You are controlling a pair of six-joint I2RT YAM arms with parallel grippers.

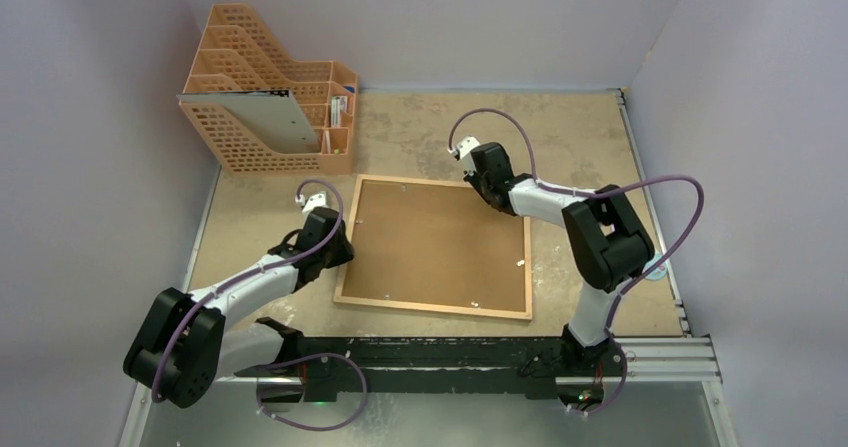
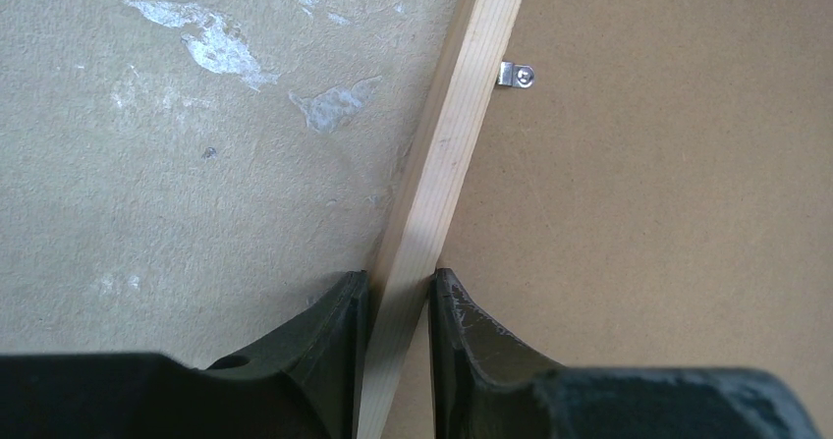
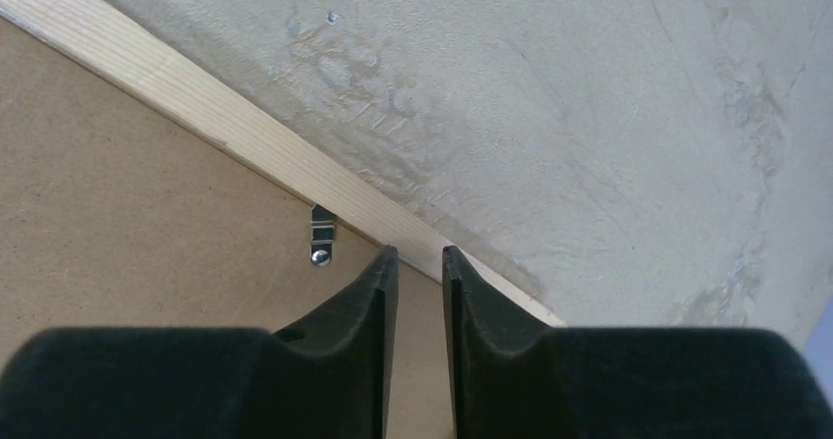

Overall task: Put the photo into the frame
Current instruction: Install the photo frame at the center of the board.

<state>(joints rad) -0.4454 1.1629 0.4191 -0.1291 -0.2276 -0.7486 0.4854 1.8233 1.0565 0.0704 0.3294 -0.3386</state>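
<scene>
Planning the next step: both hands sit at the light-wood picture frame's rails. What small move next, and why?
Probably close the right hand firmly on the thin light-wood picture frame: the left hand pinches its side rail, while the right's contact looks unclear.

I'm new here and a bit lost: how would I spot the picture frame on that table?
On the worn beige table, look at the middle. A thin light-wood rectangular frame lies flat there around a brown hardboard panel. Unlike the tall orange plastic file rack at the far-left corner, it is low, flat and wooden.
</scene>
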